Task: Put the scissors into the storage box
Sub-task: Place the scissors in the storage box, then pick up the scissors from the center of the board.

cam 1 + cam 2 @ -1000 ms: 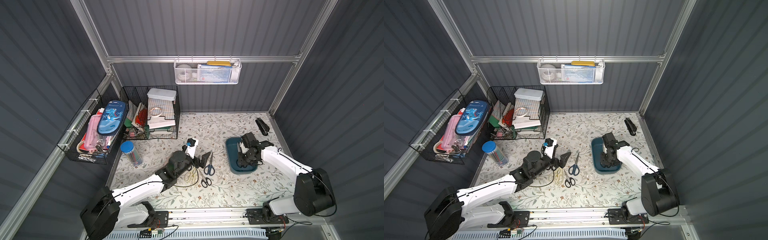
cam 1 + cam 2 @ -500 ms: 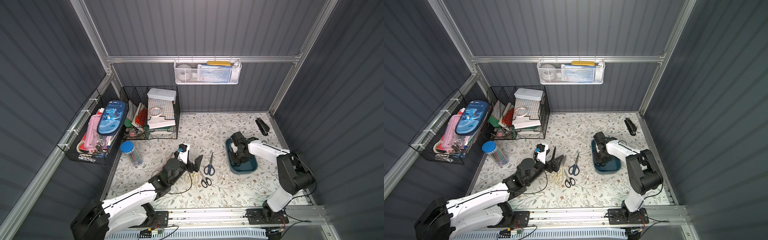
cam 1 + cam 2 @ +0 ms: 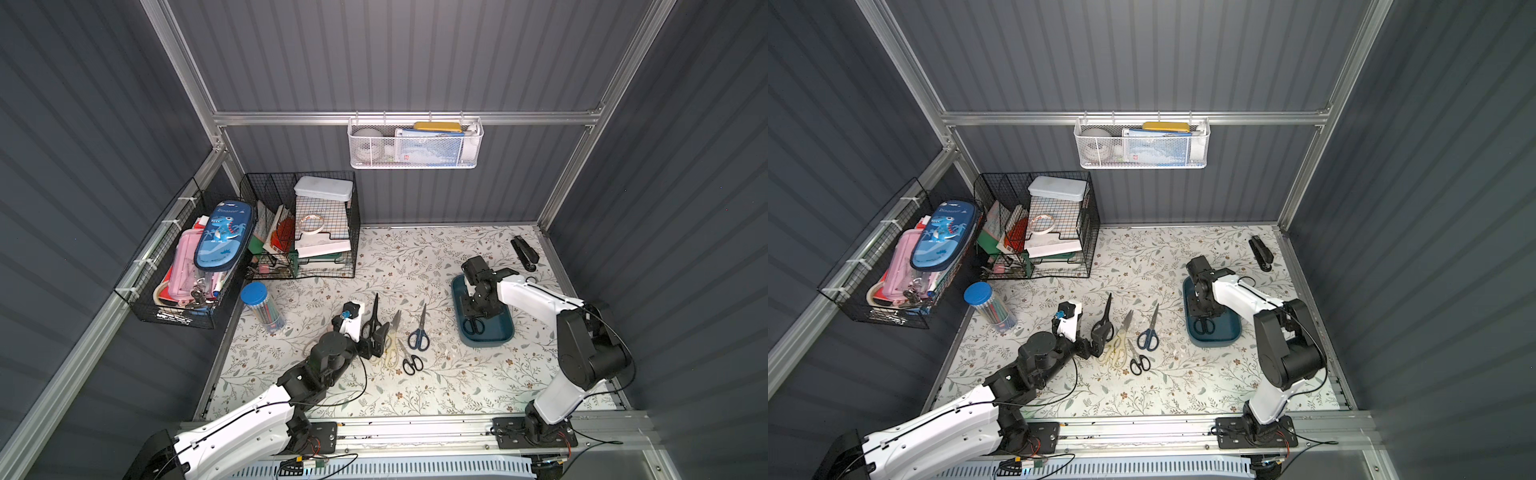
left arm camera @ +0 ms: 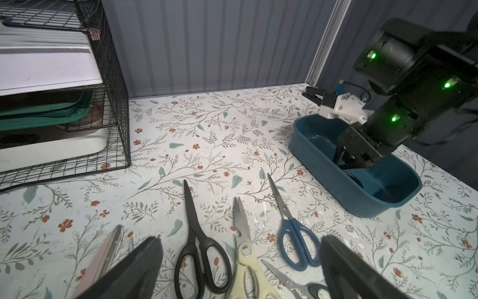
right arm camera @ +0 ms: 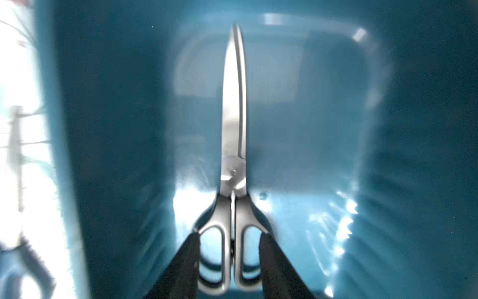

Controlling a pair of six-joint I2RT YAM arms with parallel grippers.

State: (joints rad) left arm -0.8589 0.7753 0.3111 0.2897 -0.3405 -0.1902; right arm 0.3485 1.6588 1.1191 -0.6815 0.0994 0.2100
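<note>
The teal storage box sits right of centre. My right gripper reaches down into it, open. Its fingers stand just outside the handle loops of a steel-bladed pair of scissors lying flat on the box floor. Four more pairs lie in a row on the mat: long black-handled, cream shears, blue-handled and small black-handled. A pink-handled pair lies beside them. My left gripper hangs wide open over the black and cream handles, holding nothing.
A black stapler lies at the back right. A black wire basket stands at the back left, with a blue-lidded pen tube in front. Another wire basket hangs on the left wall, and a white mesh basket on the back wall.
My right gripper has risen a little in the box and its jaws have parted around the scissors. My left gripper has drawn back a little over the row of scissors, still open.
</note>
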